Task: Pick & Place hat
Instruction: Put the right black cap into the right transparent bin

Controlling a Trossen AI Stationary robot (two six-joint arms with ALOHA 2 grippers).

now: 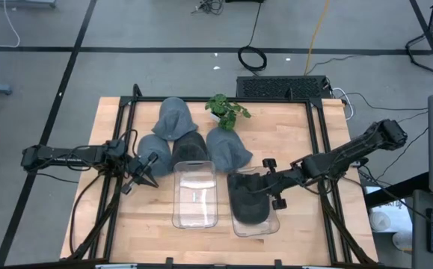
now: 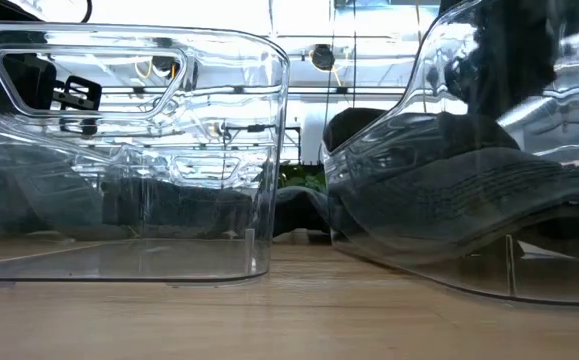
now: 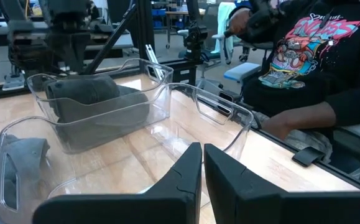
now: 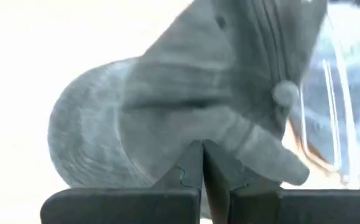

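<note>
A dark grey hat (image 1: 247,202) sits in the right clear bin (image 1: 274,224), its crown and top button (image 4: 285,93) filling the right wrist view. My right gripper (image 1: 264,179) is at that bin's far right corner, shut just above the hat. The left clear bin (image 1: 195,217) holds no hat. Several lighter grey hats (image 1: 175,118) lie bunched on the table just beyond the two bins. My left gripper (image 1: 149,179) waits shut, to the left of the left bin, with nothing between its fingers (image 3: 203,155). My right gripper has nothing between its two fingers. The fingers come slanting down from the table's right side. The hat's body stays inside the right bin (image 2: 439,190); whether it rests on the floor does not show.
A small green plant (image 1: 227,110) stands at the table's far edge behind the hats. A black box (image 1: 282,87) lies beyond the far edge. A person in a black printed shirt (image 3: 304,74) sits at the table's near side. Bare wood lies left and right of the bins.
</note>
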